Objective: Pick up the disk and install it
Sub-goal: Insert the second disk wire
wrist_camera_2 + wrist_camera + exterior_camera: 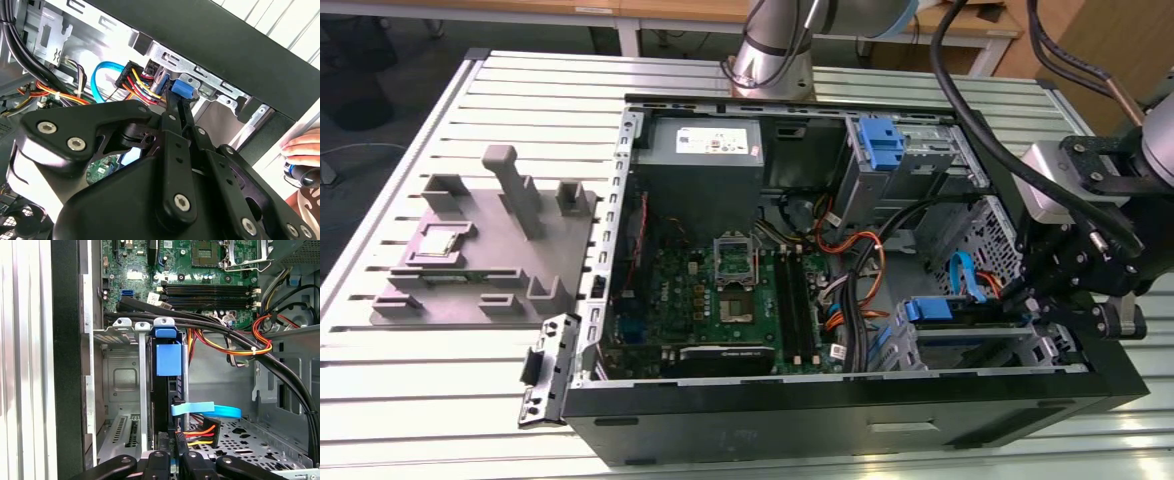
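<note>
The disk (942,310) sits in the lower drive bay at the front right corner of the open computer case (854,400). Only its bright blue bracket (168,359) shows, between the bay's metal rails. My gripper (1034,300) reaches into the case from the exterior view's right. In both wrist views its black fingers (172,130) lie close together and run up to the blue bracket (182,89), with the gripper (181,100) shut on it. The disk's silver body is hidden by the bay and the fingers.
Orange, yellow and black cables (240,347) and a blue flat cable (205,411) hang beside the bay. The motherboard (720,290), the grey power-supply box (700,145) and an upper blue-handled bay (881,145) fill the case. A grey fixture (480,250) stands at the exterior view's left. A person's hand (302,145) rests outside the case.
</note>
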You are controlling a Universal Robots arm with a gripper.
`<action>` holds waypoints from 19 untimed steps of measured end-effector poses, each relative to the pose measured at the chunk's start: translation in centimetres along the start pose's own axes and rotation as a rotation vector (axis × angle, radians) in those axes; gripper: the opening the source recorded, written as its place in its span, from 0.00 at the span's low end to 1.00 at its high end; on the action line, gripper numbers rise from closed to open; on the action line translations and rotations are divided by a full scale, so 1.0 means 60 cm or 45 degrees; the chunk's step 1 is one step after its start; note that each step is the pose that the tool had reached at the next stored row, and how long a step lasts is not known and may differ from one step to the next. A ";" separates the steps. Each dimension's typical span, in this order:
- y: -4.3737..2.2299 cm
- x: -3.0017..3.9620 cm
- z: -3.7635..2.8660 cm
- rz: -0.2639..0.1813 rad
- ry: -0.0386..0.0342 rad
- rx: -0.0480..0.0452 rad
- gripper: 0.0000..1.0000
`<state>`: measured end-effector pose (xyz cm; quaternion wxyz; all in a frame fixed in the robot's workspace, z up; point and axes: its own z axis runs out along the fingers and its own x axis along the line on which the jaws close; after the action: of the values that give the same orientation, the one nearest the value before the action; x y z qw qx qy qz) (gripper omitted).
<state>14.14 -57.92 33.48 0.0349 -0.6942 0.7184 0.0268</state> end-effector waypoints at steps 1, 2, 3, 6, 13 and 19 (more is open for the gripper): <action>0.000 0.000 0.000 0.000 -0.0004 0.000 0.16; 0.000 0.000 0.000 0.000 -0.0008 0.000 0.16; 0.000 0.000 0.000 0.000 -0.0011 0.000 0.16; 0.000 0.000 0.000 0.000 -0.0020 0.000 0.16; 0.000 -0.001 -0.003 0.000 -0.0019 0.000 0.16; 0.002 -0.002 -0.004 0.000 -0.0031 0.000 0.16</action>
<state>14.03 -57.79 33.71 0.0359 -0.6941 0.7184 0.0276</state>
